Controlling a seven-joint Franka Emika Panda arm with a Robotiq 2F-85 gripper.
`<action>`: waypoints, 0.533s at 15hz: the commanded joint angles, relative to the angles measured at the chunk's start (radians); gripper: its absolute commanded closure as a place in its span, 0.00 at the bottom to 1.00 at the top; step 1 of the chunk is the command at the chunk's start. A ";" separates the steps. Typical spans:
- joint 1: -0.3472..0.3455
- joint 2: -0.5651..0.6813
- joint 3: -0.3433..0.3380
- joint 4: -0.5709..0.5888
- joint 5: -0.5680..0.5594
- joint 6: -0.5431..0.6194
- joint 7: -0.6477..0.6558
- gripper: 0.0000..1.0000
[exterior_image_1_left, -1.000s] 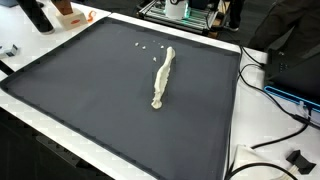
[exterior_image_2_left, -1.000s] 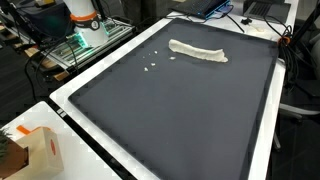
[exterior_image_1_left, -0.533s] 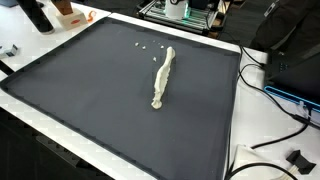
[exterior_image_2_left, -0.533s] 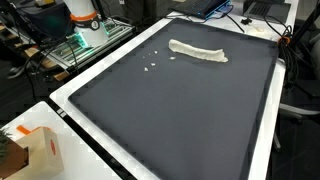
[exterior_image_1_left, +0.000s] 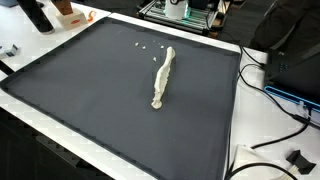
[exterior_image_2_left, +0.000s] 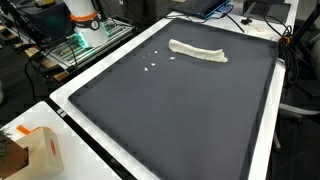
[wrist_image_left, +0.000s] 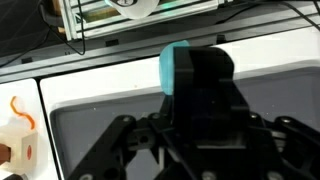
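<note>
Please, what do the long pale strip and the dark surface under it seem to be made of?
The pale strip is probably soft dough or modelling clay, twisted: matte, creased, uneven in thickness. The dark surface looks like a matte rubber or fabric mat: flat, without glare; which one is unclear.

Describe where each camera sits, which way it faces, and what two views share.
Exterior view: raised beyond a corner, looking down the dark grey mat at the twisted cream strip of dough or modelling clay; no arm clear.
Exterior view: raised at a different side, strip far across the mat; no arm clear.
Wrist view: behind the black gripper, facing the mat's white-edged corner.
Both exterior views share mat and strip.
</note>
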 joint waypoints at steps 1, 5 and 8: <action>0.002 -0.041 -0.086 -0.040 0.023 0.149 -0.103 0.75; -0.002 -0.022 -0.186 -0.080 0.091 0.386 -0.221 0.75; 0.014 0.023 -0.258 -0.120 0.201 0.553 -0.329 0.75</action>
